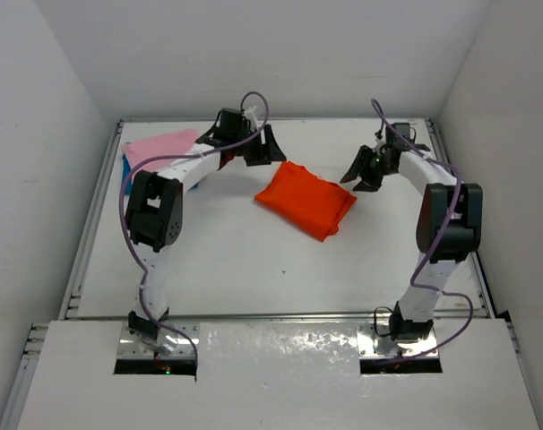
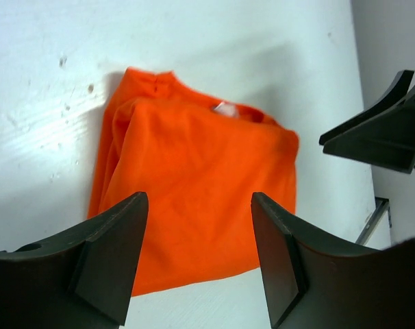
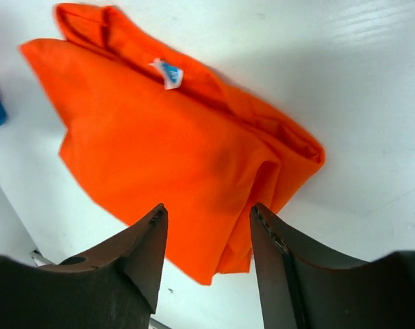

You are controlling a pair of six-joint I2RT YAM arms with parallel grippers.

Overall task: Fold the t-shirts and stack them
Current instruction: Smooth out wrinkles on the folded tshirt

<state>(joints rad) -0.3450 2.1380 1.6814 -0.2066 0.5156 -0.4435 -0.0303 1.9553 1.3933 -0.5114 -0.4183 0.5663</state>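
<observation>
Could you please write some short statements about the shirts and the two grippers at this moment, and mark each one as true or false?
1. The orange shirt lies folded on the table, between the two grippers. True.
2. The right gripper is shut on the orange shirt. False: its jaws stand apart above the shirt and hold nothing.
3. The pink shirt lies at the far left of the table, with the blue shirt showing at its edge. True.
4. The orange shirt is stacked on the pink shirt. False: it lies apart from it, alone near the middle of the table.
5. The left gripper is open and empty. True.
</observation>
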